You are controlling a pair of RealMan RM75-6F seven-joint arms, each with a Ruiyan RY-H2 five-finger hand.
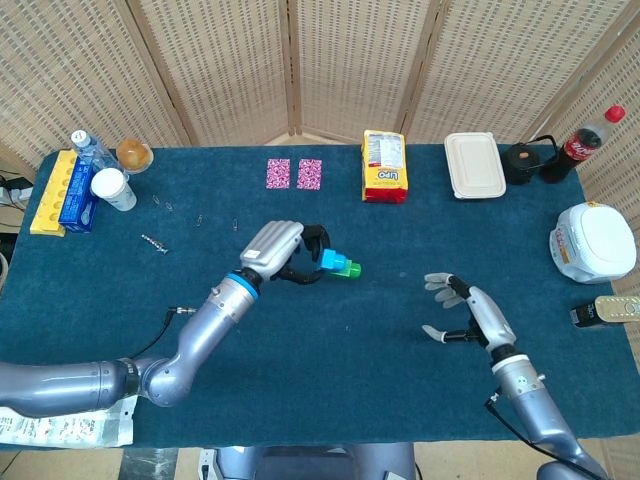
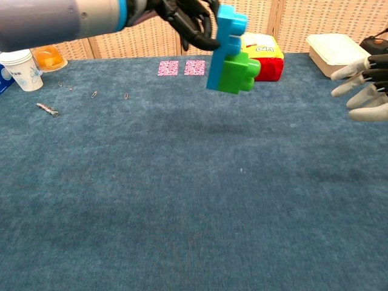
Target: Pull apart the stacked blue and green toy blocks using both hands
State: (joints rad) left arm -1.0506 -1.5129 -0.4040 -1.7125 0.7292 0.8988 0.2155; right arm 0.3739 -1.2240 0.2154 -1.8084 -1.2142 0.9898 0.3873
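Note:
My left hand [image 1: 283, 250] holds the stacked blocks in the air above the blue table. The blue block [image 1: 331, 260] is against its fingers and the green block [image 1: 349, 268] is stuck on its outer side. In the chest view the blue block [image 2: 225, 43] and green block [image 2: 238, 73] hang together below my left hand [image 2: 189, 18], well off the cloth. My right hand [image 1: 463, 308] hovers to the right of the stack with fingers spread and nothing in it. The chest view shows only that right hand's fingertips [image 2: 361, 85] at the right edge.
A yellow-red snack bag [image 1: 385, 167] stands behind the blocks, with two pink cards [image 1: 294, 173] to its left. A white box [image 1: 474, 165], cola bottle [image 1: 588, 140] and white container [image 1: 594, 241] sit at right. Cup [image 1: 112, 188], bottle and yellow tray [image 1: 52, 190] are at far left.

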